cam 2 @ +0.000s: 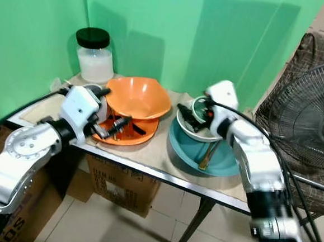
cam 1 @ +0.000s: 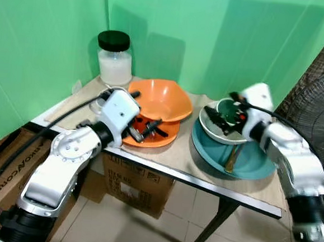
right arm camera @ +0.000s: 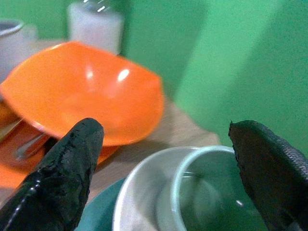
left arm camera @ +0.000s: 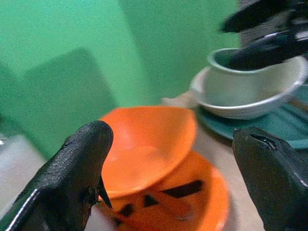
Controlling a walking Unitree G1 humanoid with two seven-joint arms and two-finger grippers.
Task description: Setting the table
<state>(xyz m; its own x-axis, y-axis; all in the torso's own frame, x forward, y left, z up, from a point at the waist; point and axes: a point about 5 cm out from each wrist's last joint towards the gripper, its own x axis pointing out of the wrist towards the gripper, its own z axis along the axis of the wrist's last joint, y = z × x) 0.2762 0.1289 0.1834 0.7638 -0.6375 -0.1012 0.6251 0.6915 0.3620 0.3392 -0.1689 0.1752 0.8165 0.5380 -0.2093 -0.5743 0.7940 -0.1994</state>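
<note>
An orange bowl (cam 1: 161,98) sits tilted on an orange plate (cam 1: 163,138) that holds some dark utensils (left arm camera: 187,188). My left gripper (cam 1: 148,128) is open, well above the near edge of that plate, with nothing between its fingers (left arm camera: 79,163). To the right, a white bowl (cam 1: 223,136) with a green cup (cam 1: 228,109) inside rests on a teal plate (cam 1: 257,164). A wooden utensil (cam 1: 230,158) lies on the teal plate. My right gripper (cam 1: 221,120) is open just above the white bowl's near rim, one finger (right arm camera: 65,173) on each side of the cup.
A glass jar (cam 1: 114,58) with a black lid stands at the table's (cam 1: 184,156) back left corner. Green screens close off the back and left. A fan (cam 1: 320,105) stands at the right. Cardboard boxes (cam 1: 134,183) sit under the table.
</note>
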